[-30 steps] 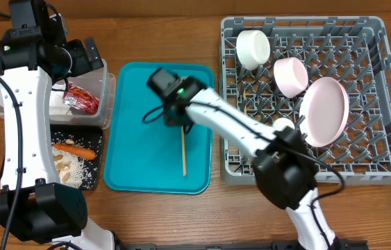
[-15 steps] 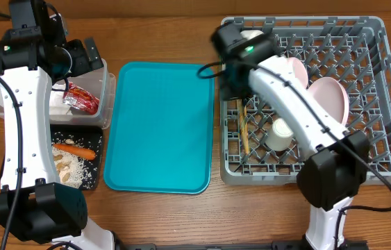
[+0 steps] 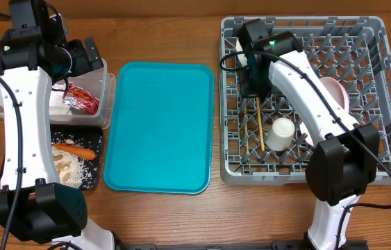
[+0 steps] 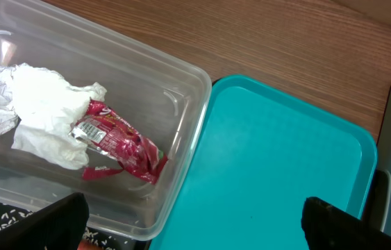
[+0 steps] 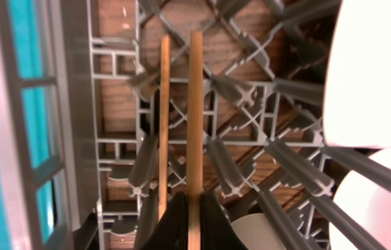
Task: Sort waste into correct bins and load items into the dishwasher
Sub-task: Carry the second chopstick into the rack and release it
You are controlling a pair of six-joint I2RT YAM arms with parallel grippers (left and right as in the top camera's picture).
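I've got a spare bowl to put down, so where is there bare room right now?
The teal tray is bare, bordered by the clear tub and black tray on one side, the dish rack on the other. The rack's far-right pegs are free; its left is crowded: chopsticks, cup, right gripper.

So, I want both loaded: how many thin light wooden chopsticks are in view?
2. One thin light wooden chopstick is pinched in the shut right gripper over the grey plastic dish rack; the second chopstick runs alongside it, grip unclear.
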